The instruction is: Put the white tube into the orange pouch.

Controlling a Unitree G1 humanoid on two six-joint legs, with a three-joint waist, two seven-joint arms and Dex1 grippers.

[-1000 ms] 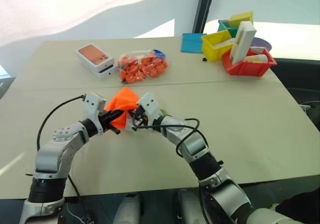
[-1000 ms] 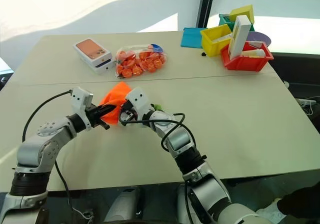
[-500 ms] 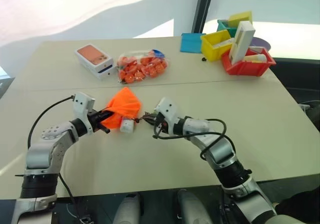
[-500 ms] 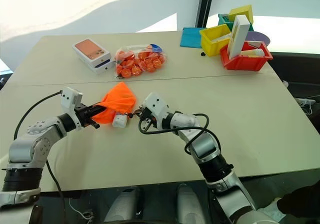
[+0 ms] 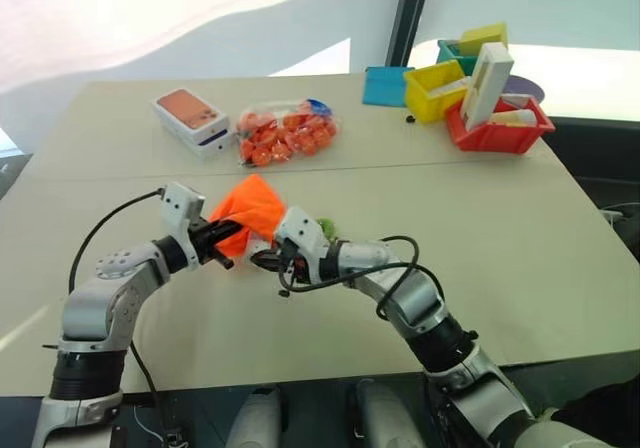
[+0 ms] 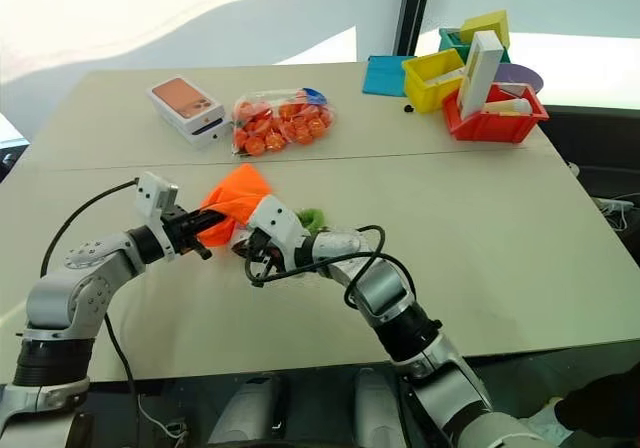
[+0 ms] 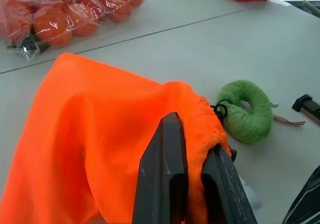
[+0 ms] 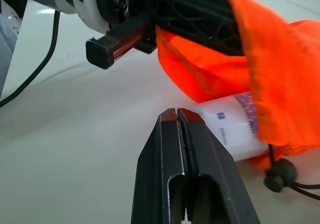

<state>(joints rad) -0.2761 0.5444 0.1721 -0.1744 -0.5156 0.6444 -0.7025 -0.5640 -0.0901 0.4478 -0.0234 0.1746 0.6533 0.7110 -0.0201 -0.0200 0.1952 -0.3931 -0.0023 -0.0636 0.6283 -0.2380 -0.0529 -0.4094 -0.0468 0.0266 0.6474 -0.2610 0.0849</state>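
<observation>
Mostly unreadable blue print on white tube [image 8: 227, 126], left pincer [image 7: 192, 184] clamping orange pouch [image 7: 100, 129], right pincer [image 8: 181, 121] closed, empty

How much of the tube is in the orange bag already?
Part of it. In the right wrist view the white tube lies with one end under the edge of the orange pouch and the rest poking out. The left gripper is shut on the pouch's rim, holding it up. The right gripper is shut, right at the tube's bare end, gripping nothing. Left to do: get the tube fully inside.
</observation>
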